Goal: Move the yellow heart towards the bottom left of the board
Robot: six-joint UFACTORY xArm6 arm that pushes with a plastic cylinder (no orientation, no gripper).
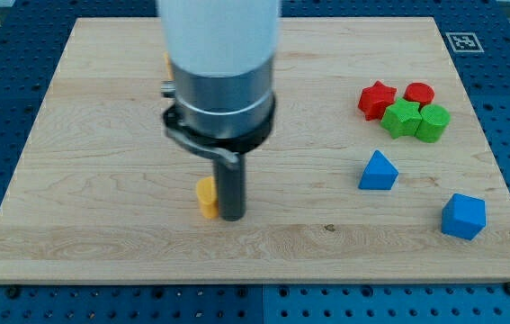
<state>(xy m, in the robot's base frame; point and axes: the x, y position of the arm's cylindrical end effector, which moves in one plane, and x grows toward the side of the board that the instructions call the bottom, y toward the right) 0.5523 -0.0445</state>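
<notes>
A small yellow block point(205, 196), partly hidden so its heart shape cannot be made out, lies left of the board's middle, toward the view's bottom. My tip point(231, 216) stands right against its right side, touching or nearly touching it. The arm's wide white and grey body hangs above and hides the board behind it. A sliver of another yellow or orange piece point(166, 61) shows at the arm's left edge near the view's top.
At the view's right lie a red star point(377, 99), a red block point(419, 93), a green star point(402, 118) and a green block point(433, 122), tightly grouped. Below them are a blue triangular block point(378, 171) and a blue block point(463, 216). The wooden board point(93, 180) has its edges all around.
</notes>
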